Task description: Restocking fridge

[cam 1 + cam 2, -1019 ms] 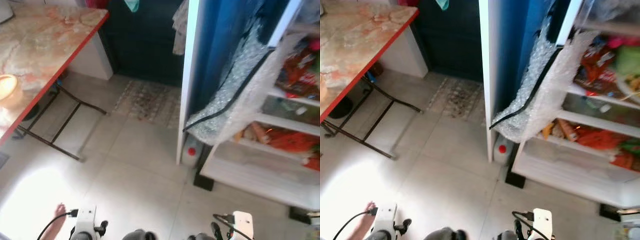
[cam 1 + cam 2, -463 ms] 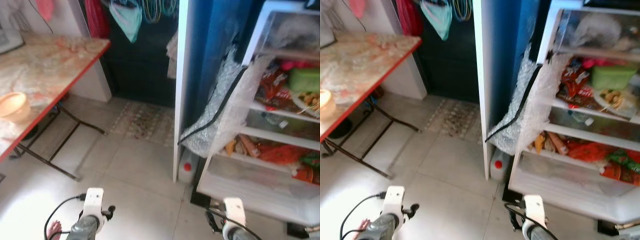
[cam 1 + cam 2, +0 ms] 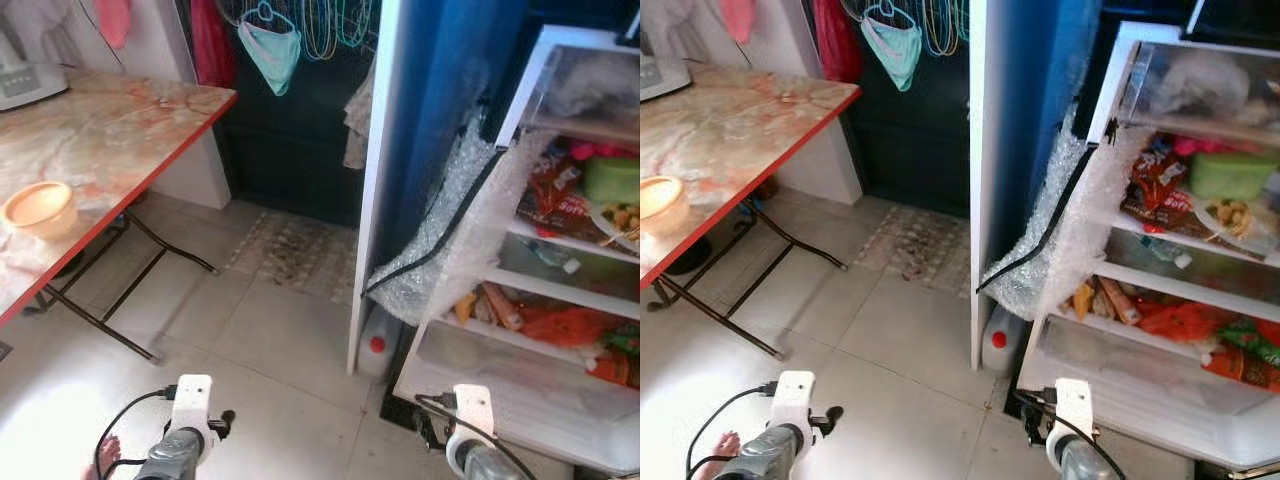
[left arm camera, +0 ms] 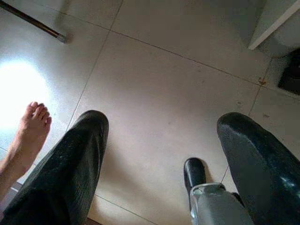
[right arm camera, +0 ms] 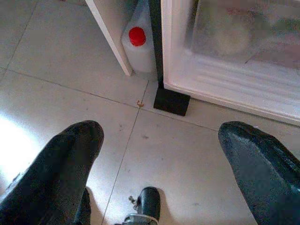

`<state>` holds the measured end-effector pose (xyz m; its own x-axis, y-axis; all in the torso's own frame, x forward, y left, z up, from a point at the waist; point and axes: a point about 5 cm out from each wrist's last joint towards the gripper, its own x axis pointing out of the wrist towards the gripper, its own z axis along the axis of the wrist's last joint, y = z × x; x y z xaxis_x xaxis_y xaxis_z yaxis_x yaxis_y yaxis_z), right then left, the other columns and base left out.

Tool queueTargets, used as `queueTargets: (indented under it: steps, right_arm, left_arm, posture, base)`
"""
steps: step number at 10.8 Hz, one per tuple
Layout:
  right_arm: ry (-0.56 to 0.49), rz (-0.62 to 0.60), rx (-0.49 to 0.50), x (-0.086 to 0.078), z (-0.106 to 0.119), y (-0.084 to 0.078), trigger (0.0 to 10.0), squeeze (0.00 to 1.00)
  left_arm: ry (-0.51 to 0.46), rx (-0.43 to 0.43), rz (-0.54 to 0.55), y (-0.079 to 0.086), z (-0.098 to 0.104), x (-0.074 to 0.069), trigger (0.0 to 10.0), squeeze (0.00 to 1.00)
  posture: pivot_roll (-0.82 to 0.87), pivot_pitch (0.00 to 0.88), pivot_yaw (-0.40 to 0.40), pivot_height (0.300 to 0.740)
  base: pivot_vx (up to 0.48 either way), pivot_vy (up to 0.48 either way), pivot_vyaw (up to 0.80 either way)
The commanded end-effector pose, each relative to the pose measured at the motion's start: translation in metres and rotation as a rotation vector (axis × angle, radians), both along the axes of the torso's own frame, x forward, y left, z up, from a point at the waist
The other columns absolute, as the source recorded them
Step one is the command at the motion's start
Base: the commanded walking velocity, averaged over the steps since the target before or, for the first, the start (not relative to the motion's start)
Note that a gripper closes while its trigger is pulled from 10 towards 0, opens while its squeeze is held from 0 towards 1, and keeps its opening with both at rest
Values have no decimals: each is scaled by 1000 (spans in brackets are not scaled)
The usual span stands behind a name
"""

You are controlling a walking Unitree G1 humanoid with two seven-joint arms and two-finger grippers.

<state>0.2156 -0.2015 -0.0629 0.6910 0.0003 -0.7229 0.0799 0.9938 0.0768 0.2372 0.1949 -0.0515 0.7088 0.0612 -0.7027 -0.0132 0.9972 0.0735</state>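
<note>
The fridge (image 3: 1120, 395) stands open at the right. Its shelves are packed with red packets (image 3: 1152, 190), a green box (image 3: 1230, 172) and orange bags (image 3: 1170, 320). A sheet of bubble wrap (image 3: 1060, 240) hangs across its left side. Both arms hang low at the bottom of the eye views. My left gripper (image 4: 161, 122) is open over bare floor tiles. My right gripper (image 5: 159, 129) is open too, with nothing held, above the tiles just in front of the fridge's base.
A white jug with a red cap (image 5: 137, 42) stands on the floor by the fridge's black foot (image 5: 171, 101). A marble-topped folding table (image 3: 120, 110) with a bowl (image 3: 40, 208) is at the left. A person's bare foot (image 4: 30, 126) is beside my left gripper. A small mat (image 3: 295, 250) lies ahead.
The camera has tilted up, so more of the fridge shelves, the table and the hanging clothes shows. Both arms stay low with open fingers.
</note>
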Motion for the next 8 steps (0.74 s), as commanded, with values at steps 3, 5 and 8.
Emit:
queueTargets:
  steps: [3, 5, 8]
  right_arm:
    - [19, -33, -11, 5, 2, -3, 10000, 0]
    - [28, -93, -2, 6, 2, -3, 10000, 0]
    - [94, -93, 2, 4, -1, 0, 10000, 0]
  left_arm:
    - [62, 64, -49, 10, -8, -15, 10000, 0]
    - [84, 74, -25, 18, -13, -25, 10000, 0]
    - [120, 80, 6, 23, -21, -43, 10000, 0]
  posture:
    - [95, 0, 41, 740]
    - [111, 0, 42, 740]
    - [116, 0, 58, 740]
  base:
    - [0, 0, 0]
    - [0, 0, 0]
    - [0, 0, 0]
